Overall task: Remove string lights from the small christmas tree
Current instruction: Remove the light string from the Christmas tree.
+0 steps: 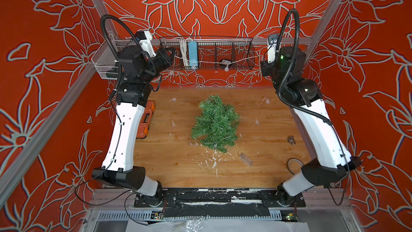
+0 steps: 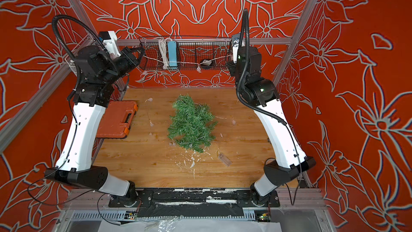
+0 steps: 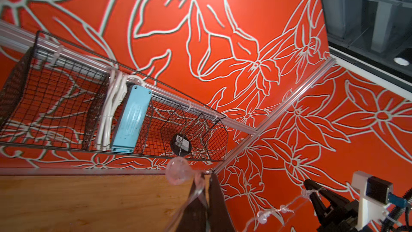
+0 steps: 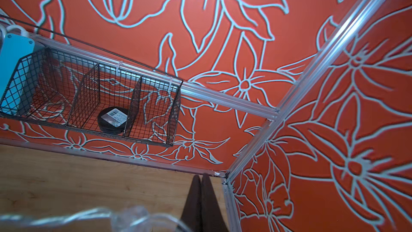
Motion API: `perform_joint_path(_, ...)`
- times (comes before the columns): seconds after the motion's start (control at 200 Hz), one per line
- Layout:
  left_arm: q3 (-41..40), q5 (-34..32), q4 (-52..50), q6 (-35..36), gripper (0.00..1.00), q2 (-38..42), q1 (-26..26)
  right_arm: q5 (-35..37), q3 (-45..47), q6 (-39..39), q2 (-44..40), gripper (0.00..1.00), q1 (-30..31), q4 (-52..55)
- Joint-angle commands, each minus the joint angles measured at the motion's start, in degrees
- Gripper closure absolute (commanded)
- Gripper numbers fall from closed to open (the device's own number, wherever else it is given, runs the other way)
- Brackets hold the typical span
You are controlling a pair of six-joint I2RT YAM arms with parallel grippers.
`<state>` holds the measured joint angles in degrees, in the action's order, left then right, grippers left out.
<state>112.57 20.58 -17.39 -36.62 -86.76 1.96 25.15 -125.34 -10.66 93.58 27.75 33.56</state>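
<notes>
Orange tool case (image 1: pixel 147 120): flat on the counter (image 1: pixel 167 164), 9 o'clock edge, partly under the left arm. Left fingers (image 3: pixel 215 199): raised at 11 o'clock, clenched on the string lights (image 1: pixel 226 69), a clear bulb touching their tips. String lights: one run hangs stretched in the air between both arms, in front of the wire basket (image 1: pixel 243 56); looser runs drop to the counter at 9 and 3 o'clock of the tree, bulbs scattered there. Blue power strip (image 1: pixel 192 54): upright in the basket beside a coiled white cable. Tree (image 1: pixel 215 123): lying flat at counter centre, tip toward 12 o'clock; two bulbs just beside its base. Clear battery box (image 1: pixel 246 160): on the counter at 5 o'clock of the tree. Right fingers (image 4: pixel 209 199): raised at 1 o'clock, clenched on the string lights.
</notes>
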Motion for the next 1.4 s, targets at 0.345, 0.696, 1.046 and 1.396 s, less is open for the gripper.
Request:
perform_joint_path(0.345,-11.51,2.15,7.37,1.28,1.0,-9.57,-4.42,-33.57,-25.91,9.49,25.47,1.0,0.79,8.42)
perform_joint_path(0.696,-18.63,7.36,14.44,1.54,0.16,-9.85,-5.13,-43.11,-34.93,15.62,37.16,1.0,3.57,5.39)
perform_joint_path(1.046,-23.61,26.35,28.99,-0.2,0.08,-9.81,0.53,-48.88,-33.82,17.15,38.22,1.0,5.72,2.76)
perform_joint_path(1.396,-27.93,21.91,24.36,12.25,0.07,-6.44,5.83,-50.94,-33.55,18.88,37.21,1.0,6.52,2.4)
